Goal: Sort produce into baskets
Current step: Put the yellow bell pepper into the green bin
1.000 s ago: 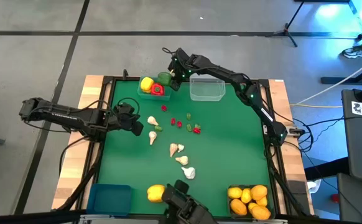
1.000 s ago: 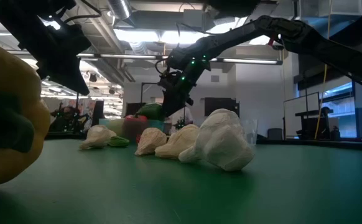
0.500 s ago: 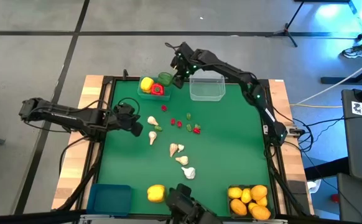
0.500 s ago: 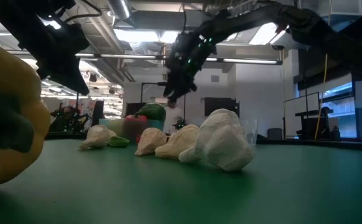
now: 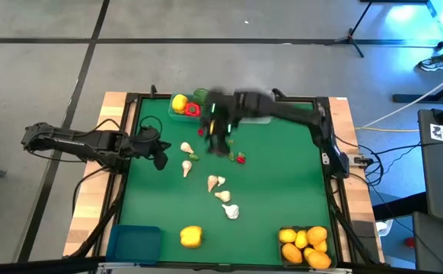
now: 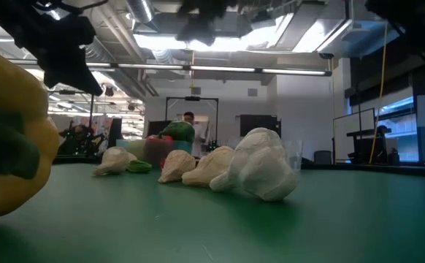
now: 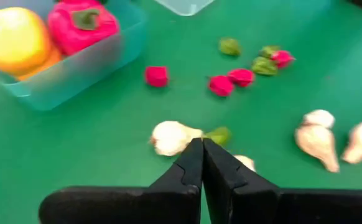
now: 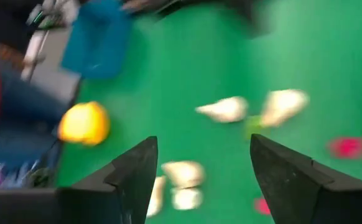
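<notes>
Right pincer point(image 5: 220, 143) is seen released, empty, blurred over table point(image 5: 282, 175) centre by small red pieces point(image 5: 240, 158). Left pincer point(image 5: 160, 154) is clenched on nothing — parked at left edge, near garlic bulbs point(image 5: 186, 148). Peppers sit in teal basket point(image 5: 183, 113) at far edge; citrus in basket point(image 5: 305, 245) — near right corner.

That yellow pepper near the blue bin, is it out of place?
It seems so. The yellow pepper lies loose on the green mat beside the blue bin, while another yellow pepper already sits in the teal bin across the table.
</notes>
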### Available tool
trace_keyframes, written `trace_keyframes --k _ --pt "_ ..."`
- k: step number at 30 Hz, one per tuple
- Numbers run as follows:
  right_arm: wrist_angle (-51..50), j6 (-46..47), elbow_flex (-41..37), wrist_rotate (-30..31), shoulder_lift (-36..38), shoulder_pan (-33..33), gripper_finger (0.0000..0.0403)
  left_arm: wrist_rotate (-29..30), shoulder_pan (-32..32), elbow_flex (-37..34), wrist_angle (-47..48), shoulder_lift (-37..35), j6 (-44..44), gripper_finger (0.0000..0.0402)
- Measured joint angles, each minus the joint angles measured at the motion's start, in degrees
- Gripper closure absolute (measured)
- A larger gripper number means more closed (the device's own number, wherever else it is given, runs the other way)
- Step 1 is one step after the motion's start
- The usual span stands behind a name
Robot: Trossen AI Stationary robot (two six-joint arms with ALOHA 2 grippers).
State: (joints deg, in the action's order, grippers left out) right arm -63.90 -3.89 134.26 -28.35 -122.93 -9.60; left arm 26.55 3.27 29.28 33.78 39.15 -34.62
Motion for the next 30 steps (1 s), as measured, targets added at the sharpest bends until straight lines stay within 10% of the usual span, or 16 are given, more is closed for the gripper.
trace_keyframes --k 14,30 --pt "3.4 24.5 -8.0 19.7 -0.8 27.4 0.0155 -34.5 4.9 0.0 -10.8 -1.9 11.4 0.0402" --pt "27.7 40.8 -25.2 32.6 -0.9 39.5 0.0155 -15.9 35.0 1.7 -35.9 17.9 -0.5 0.0402"
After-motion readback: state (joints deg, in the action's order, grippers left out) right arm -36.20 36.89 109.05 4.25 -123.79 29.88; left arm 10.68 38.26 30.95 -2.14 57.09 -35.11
